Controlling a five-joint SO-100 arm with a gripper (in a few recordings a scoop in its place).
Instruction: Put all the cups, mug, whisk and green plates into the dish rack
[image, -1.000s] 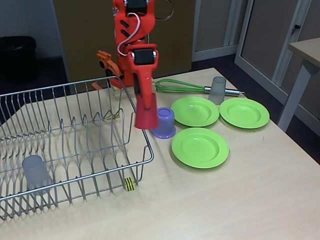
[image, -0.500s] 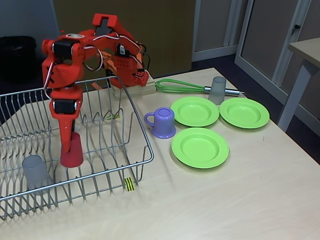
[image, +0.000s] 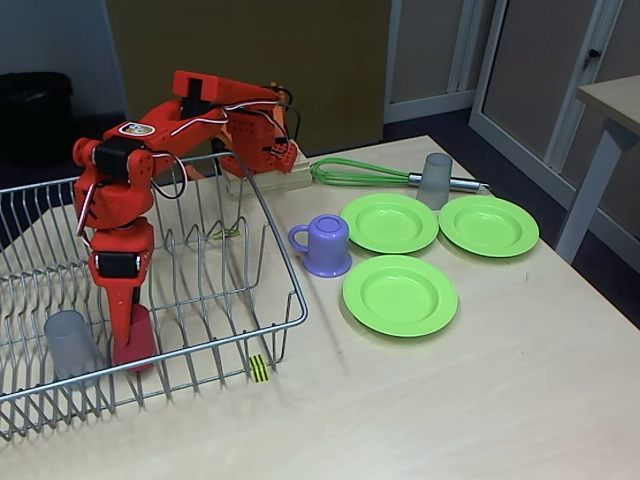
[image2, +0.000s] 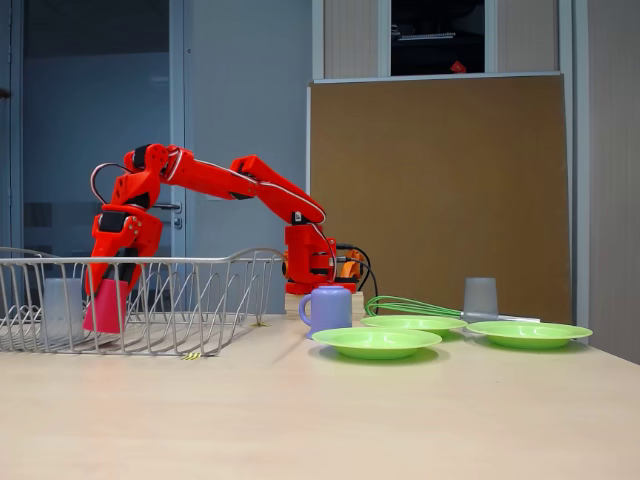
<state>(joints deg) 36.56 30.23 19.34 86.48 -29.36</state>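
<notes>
My orange-red gripper (image: 131, 335) reaches down into the wire dish rack (image: 270, 215) and is shut on the red cup (image: 138, 345), which sits low at the rack's front, close to its floor. The same gripper (image2: 108, 300) and red cup (image2: 106, 310) show from the side. Just left of them a grey cup (image: 68, 343) stands in the rack. On the table are the purple mug (image: 325, 245), three green plates (image: 390, 222) (image: 488, 225) (image: 400, 294), the green whisk (image: 365, 173) and another grey cup (image: 436, 180).
The rack's right wall stands between the gripper and the mug. A yellow-black tag (image: 259, 368) marks the rack's front. The arm's base (image: 265, 165) is behind the rack. Bare tabletop (image: 450, 400) lies in front of the plates.
The arm swung left with the red cup from above the mug into the rack, then lowered it beside the grey cup.
</notes>
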